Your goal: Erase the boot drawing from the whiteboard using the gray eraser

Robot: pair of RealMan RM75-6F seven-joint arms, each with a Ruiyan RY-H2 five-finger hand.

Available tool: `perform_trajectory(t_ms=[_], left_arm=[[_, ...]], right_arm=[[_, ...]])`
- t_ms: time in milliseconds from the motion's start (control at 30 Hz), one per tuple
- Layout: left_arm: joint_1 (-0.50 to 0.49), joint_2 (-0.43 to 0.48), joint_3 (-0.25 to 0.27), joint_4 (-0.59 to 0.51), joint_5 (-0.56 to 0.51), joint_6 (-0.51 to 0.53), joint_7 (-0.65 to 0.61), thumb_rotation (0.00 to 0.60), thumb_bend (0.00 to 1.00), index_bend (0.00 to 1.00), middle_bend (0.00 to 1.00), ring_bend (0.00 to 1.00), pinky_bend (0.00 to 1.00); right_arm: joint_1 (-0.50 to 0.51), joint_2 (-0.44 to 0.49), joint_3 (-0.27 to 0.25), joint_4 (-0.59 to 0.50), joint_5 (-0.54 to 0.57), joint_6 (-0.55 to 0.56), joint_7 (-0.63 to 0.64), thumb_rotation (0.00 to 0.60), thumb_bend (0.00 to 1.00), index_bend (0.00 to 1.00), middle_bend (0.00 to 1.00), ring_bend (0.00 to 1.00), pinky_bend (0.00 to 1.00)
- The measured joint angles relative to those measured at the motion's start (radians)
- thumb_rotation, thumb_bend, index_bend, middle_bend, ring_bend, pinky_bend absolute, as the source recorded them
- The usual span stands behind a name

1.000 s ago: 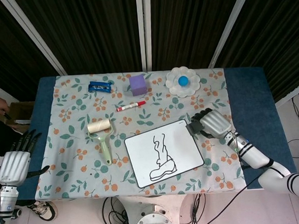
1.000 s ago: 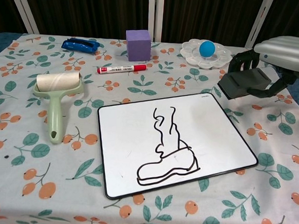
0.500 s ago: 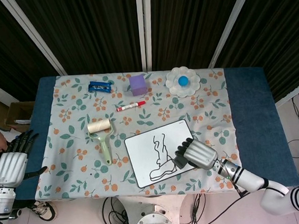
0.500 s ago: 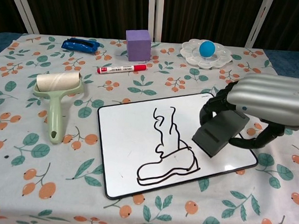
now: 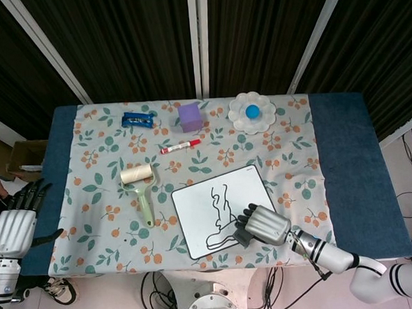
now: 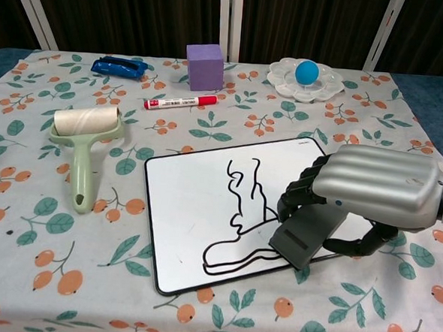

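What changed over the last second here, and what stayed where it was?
The right hand, gripping the gray eraser throughout, came from beside the whiteboard's far right corner down onto the whiteboard. It now covers the heel of the boot drawing, and the upper outline still shows up to the eraser. The left hand stayed off the table's left edge, open. The lint roller, marker and purple block did not move.

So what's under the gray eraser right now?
The whiteboard lies under the gray eraser, which the right hand holds over the heel of the boot drawing. The heel's lines are covered, so I can't see them.
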Motion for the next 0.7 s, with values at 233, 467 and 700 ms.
perform_trajectory(t_ms=[233, 467, 700], left_arm=[[0.005, 0.0, 0.001, 0.011, -0.006, 0.001, -0.012, 0.544, 0.03, 0.09, 0.05, 0.04, 0.16], [0.001, -0.001, -0.003, 0.02, -0.002, 0.0, -0.026, 0.545, 0.03, 0.09, 0.05, 0.04, 0.16], [0.003, 0.0, -0.004, 0.029, -0.004, 0.002, -0.038, 0.548, 0.03, 0.09, 0.05, 0.04, 0.16]], right_arm=[[0.01, -0.034, 0.007, 0.011, 0.01, -0.029, -0.03, 0.6, 0.37, 0.77, 0.72, 0.62, 0.68], [0.018, -0.059, 0.021, 0.007, 0.03, -0.048, -0.062, 0.6, 0.37, 0.78, 0.72, 0.62, 0.68], [0.034, -0.087, 0.037, -0.003, 0.044, -0.075, -0.107, 0.6, 0.37, 0.78, 0.72, 0.62, 0.68]])
